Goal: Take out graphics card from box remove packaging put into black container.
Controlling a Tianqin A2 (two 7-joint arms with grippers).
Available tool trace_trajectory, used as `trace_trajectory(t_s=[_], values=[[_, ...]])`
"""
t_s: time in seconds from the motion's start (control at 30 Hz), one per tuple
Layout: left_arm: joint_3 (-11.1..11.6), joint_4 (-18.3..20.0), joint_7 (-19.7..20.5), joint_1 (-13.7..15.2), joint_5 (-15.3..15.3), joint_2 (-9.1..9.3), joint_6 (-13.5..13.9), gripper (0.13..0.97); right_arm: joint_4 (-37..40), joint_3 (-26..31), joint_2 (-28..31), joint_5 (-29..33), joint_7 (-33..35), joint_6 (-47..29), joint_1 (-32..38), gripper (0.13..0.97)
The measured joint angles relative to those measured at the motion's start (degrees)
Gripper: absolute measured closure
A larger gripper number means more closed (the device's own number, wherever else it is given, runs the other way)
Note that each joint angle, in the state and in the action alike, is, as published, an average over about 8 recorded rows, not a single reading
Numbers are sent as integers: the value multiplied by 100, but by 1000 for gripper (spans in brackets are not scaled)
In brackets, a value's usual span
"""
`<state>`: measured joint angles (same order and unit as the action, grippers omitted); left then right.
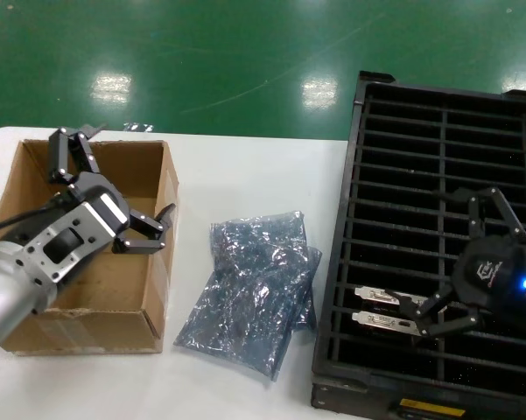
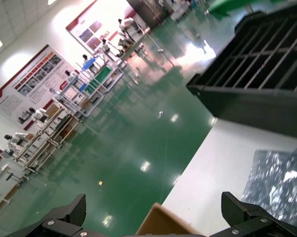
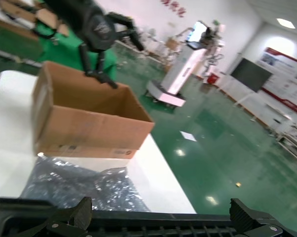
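Observation:
The brown box (image 1: 168, 219) stands at the table's left; what shows of its inside is bare cardboard. My left gripper (image 1: 133, 171) hangs open and empty over the box's right part. In the left wrist view it (image 2: 155, 213) is wide open above a box corner (image 2: 163, 224). Crinkly grey-blue packaging bags (image 1: 254, 289) lie piled between the box and the black container (image 1: 354, 175). Two graphics cards (image 1: 381, 297) sit in the container's near slots, silver brackets showing. My right gripper (image 1: 438, 254) is open and empty just right of them, above the slots.
The table's white top (image 1: 245, 175) shows behind the bags, with green floor beyond its far edge. In the right wrist view, my open right gripper (image 3: 160, 217) sits over the container rim (image 3: 138, 223), with the bags (image 3: 74, 185), box (image 3: 84, 123) and left gripper (image 3: 96, 29) beyond.

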<state>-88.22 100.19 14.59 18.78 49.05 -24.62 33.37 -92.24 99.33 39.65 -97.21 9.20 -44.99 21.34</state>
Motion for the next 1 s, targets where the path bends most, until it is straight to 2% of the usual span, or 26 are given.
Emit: trace_trajectory(t_s=[1.0], values=[[-181,-447,-767,-985,2841,390,-1753,132,30,-402,-1180,-312,-484,2364,-1121,129]])
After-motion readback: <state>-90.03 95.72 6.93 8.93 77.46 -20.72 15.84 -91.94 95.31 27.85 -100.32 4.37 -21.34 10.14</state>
